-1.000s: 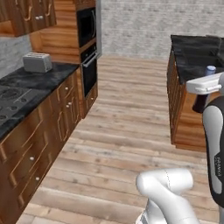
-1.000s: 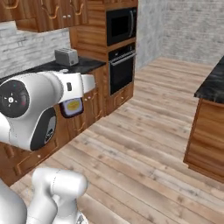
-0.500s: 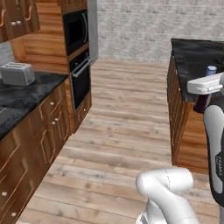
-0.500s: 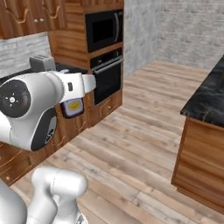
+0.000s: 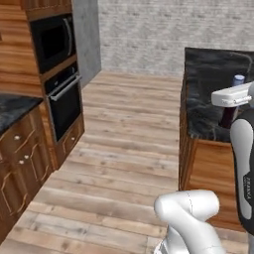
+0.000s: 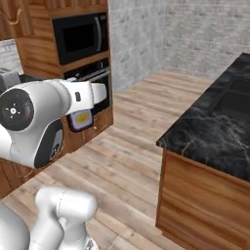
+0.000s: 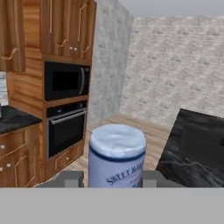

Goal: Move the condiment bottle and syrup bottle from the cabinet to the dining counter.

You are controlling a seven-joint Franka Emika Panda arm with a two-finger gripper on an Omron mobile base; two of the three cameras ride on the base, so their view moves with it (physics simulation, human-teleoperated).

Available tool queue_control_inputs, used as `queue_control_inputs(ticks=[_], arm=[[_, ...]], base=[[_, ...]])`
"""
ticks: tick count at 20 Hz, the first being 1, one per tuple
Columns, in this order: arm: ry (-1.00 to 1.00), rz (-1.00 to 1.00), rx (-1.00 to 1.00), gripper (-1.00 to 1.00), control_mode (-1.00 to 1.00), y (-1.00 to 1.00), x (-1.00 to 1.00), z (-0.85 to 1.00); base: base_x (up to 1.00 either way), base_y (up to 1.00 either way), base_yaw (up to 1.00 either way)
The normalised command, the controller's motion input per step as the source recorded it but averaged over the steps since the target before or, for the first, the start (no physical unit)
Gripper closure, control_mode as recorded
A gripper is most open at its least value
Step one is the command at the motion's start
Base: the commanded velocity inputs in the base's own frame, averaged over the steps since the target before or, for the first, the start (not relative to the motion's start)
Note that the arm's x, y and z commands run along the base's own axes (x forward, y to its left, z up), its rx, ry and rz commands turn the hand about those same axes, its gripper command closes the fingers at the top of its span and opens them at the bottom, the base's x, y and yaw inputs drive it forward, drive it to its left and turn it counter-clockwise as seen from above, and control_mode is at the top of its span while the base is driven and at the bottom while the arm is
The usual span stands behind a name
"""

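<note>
- dining counter (image 5: 211,89): one, black marble top on wood sides, ahead and to the right of the base. It's the drop-off target, and its near corner looks bare from here (image 6: 205,139).
- built-in oven stack (image 6: 85,63): one microwave over one oven, in the wooden wall on the left. Not part of the job, just the backdrop.
- cabinet (image 7: 65,26): wall doors above the microwave, shut, small round knobs; I count two knobs in the hand view. Bottles come from a cabinet like this.
- gripper (image 7: 113,179): one, jaws part-way open and clamped either side of the bottle, so it's carried upright and won't tip.
- condiment bottle (image 7: 117,153): one, pale cap up, between the finger tips (image 7: 70,178); dark red body and cap show beside the arm (image 5: 233,106), over the counter's near edge.
- syrup bottle: none located here, likely second trip.
</note>
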Motion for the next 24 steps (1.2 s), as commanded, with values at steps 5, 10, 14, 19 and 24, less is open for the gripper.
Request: queue_control_inputs(ticks=[5,10,14,19,24], arm=[[0.0,0.0,0.0,1.0,1.0,0.0,0.0,0.0],[0.0,0.0,0.0,1.0,1.0,0.0,0.0,0.0],[0.0,0.0,0.0,1.0,1.0,0.0,0.0,0.0],[0.0,0.0,0.0,1.0,1.0,0.0,0.0,0.0],[0.0,0.0,0.0,1.0,1.0,0.0,0.0,0.0]], base=[[0.4,-0.96,0.0],[0.03,-0.53,-0.15],[-0.03,-0.1,-0.33],[0.0,0.0,-0.53],[0.04,0.04,-0.54]])
